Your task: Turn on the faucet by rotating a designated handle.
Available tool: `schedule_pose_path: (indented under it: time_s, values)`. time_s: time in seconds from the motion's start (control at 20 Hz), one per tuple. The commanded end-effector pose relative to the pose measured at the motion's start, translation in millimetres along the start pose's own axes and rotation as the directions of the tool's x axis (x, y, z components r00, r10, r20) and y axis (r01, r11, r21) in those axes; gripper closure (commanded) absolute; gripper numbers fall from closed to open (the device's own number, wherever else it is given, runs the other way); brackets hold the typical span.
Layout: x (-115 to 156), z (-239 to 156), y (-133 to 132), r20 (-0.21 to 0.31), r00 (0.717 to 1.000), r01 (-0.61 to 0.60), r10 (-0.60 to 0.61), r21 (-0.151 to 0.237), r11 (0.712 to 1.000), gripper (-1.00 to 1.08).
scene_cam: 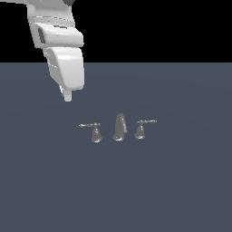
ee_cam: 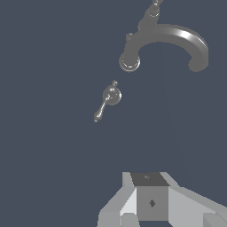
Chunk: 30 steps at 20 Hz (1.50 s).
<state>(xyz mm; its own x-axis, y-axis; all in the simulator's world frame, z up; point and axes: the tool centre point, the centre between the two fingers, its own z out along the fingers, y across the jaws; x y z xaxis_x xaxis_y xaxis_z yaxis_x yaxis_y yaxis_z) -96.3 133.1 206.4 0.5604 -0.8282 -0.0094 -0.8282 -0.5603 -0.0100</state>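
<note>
The faucet [scene_cam: 119, 128] is a small shiny metal set on the dark floor, with an arched spout [ee_cam: 168, 40] in the middle. The designated handle [scene_cam: 93, 129] is the piece on the exterior view's left, a thin lever on a bell base; its lever points away from the spout. In the wrist view the designated handle [ee_cam: 107, 101] lies ahead of the gripper [ee_cam: 148, 178], with open floor between them. The gripper [scene_cam: 67, 96] hangs above and to the exterior view's left of that handle, touching nothing. Its fingers look pressed together into one narrow tip.
The twin lever handle [scene_cam: 142, 128] stands on the exterior view's right of the spout, and in the wrist view it [ee_cam: 151, 14] shows beyond the spout. The white arm [scene_cam: 61, 50] reaches down from the upper left. Flat dark grey floor [scene_cam: 181, 190] surrounds the set.
</note>
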Motion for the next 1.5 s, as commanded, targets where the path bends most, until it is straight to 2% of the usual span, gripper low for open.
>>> schedule_pose_path:
  time_s: [0.0,0.5,1.05,1.45]
  values:
    - [4.1,11.3,-8.2,0.000,0.999,-0.041,0.041,0.001,0.999,1.08]
    - [25.9,57.7,-38.3,-0.005,0.978,-0.207,0.207,-0.002,0.978,1.08]
    - [58.0,109.6,-67.5,-0.014,0.921,-0.389,0.389,-0.005,0.921,1.08]
    - [73.5,130.2,-78.3,-0.015,0.886,-0.463,0.463,-0.005,0.887,1.08]
